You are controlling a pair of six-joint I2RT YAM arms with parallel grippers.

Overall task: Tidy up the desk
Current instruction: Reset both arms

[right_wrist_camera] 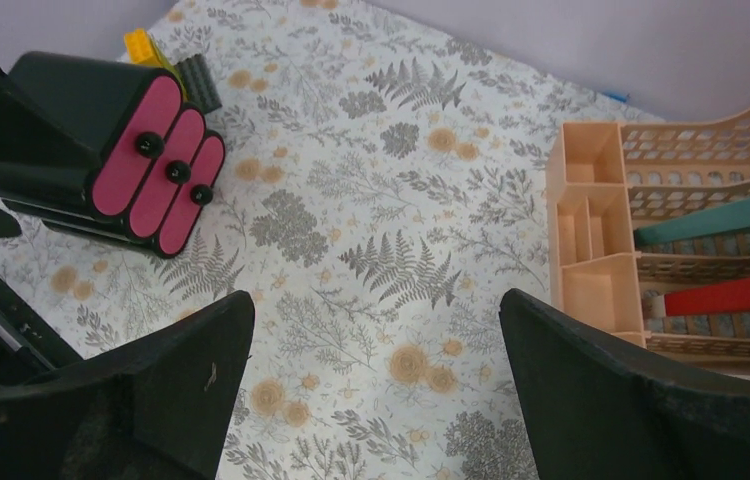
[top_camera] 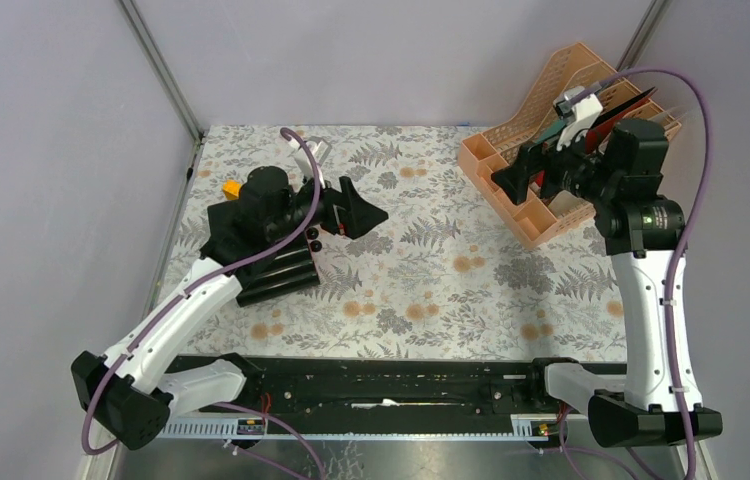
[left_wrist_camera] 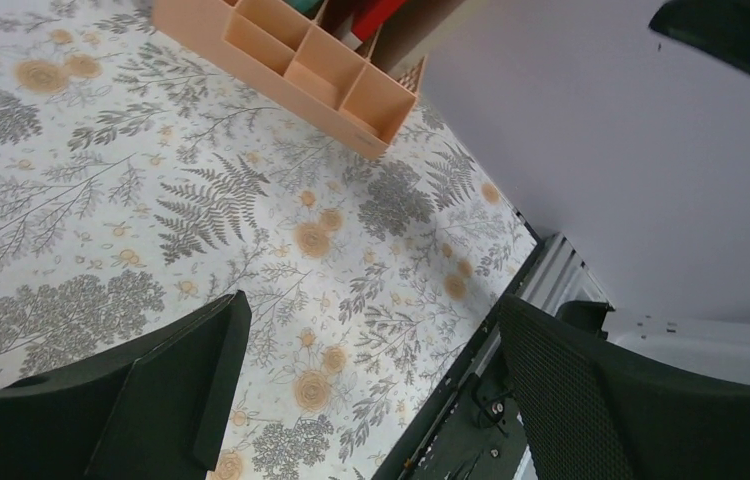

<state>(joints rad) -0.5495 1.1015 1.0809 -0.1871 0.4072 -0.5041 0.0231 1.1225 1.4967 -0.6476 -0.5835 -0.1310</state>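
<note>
Hovering between pickups, by my read, above the desk (top_camera: 431, 290), which spreads out past the arm bases. The left gripper (top_camera: 356, 210) hangs beside the drawer box (top_camera: 276, 275), the right gripper (top_camera: 511, 180) farther off over the organizer (top_camera: 536, 235); both gape wide, empty. Next likely calls for reaching the yellow block (top_camera: 233, 188) behind the left arm.

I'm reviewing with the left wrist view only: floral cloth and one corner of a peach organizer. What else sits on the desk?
Observer: A black case with three pink, knobbed fronts stands at the left of the desk.
Operator: Anything near it?
Observer: A small yellow piece lies just behind that case.
Operator: Where is the right arm?
Observer: The right gripper hovers by the small compartments of the organizer, jaws open and holding nothing.
</note>
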